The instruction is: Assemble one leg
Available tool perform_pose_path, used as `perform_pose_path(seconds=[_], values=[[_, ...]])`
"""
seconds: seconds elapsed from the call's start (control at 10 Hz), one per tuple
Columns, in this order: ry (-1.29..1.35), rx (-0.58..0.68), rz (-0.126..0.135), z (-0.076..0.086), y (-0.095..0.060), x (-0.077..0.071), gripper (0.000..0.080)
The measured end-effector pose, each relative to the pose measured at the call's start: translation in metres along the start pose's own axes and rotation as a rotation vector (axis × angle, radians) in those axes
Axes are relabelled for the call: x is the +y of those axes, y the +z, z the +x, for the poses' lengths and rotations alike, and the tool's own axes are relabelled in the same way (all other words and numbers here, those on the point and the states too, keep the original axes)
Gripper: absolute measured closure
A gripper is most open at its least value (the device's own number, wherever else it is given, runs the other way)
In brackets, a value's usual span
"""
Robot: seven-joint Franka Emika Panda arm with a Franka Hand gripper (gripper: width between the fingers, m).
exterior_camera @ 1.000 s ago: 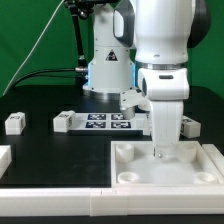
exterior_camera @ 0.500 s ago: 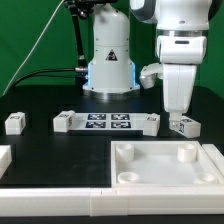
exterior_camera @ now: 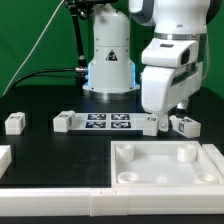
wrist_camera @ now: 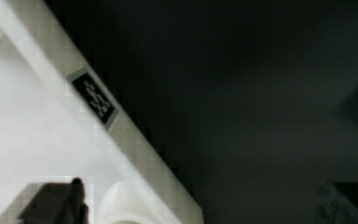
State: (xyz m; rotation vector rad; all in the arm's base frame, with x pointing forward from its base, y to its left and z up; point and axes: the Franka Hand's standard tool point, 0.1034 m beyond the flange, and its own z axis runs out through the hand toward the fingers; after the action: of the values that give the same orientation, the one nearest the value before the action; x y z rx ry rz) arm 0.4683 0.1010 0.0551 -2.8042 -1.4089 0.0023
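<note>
A leg, a small white block with a tag, stands on the black table right of the marker board. A second leg stands at the exterior view's left. The large white tray with corner sockets lies in front. My gripper hangs straight down over the marker board's right end, just left of the right leg and not touching it. In the wrist view my gripper is open and empty: dark fingers stand wide apart over black table, beside a white tagged piece that I cannot identify.
Another white part shows at the left edge. A long white bar runs along the front. The robot base stands behind the marker board.
The gripper has lifted out of the tray's socket, moved back toward the right leg, and now hangs beside it.
</note>
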Motion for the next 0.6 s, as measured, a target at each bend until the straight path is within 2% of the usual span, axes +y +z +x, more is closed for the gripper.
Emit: perform_pose_path(seconds=[0.1,0.4,0.6], values=[[0.110,0.001,0.001,0.001,0.000,-0.001,0.0151],[0.512,0.000,0.012,0.017,0.000,-0.024,0.0151],[0.509,0.002,0.016,0.026,0.002,-0.041,0.0151]])
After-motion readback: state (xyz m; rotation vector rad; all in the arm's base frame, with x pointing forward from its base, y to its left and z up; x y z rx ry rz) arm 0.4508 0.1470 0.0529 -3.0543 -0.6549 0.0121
